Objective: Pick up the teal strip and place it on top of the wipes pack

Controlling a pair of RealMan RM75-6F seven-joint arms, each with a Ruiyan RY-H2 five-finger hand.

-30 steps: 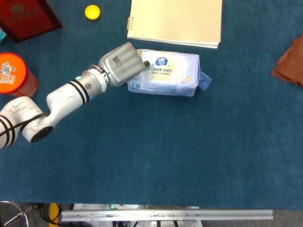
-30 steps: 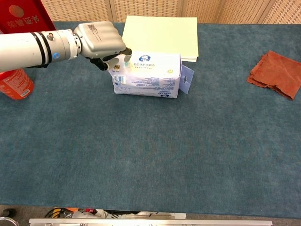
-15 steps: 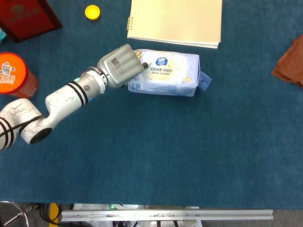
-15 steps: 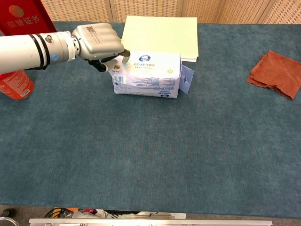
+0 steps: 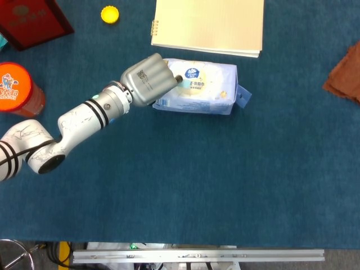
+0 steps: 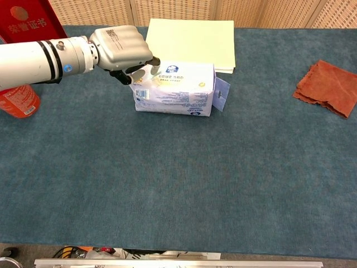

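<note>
The left hand (image 5: 147,80), fingers curled, hovers over the left end of the pale blue plastic wipes pack (image 5: 198,87), which lies toward the far edge of the teal tabletop (image 5: 225,180). The teal strip is hidden; whether the hand holds it I cannot tell. This looks like the placing step: next, release onto the pack's top.

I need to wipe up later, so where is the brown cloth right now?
The brown cloth lies crumpled at the table's far right edge in the chest view, well right of the wipes pack and notebook.
</note>
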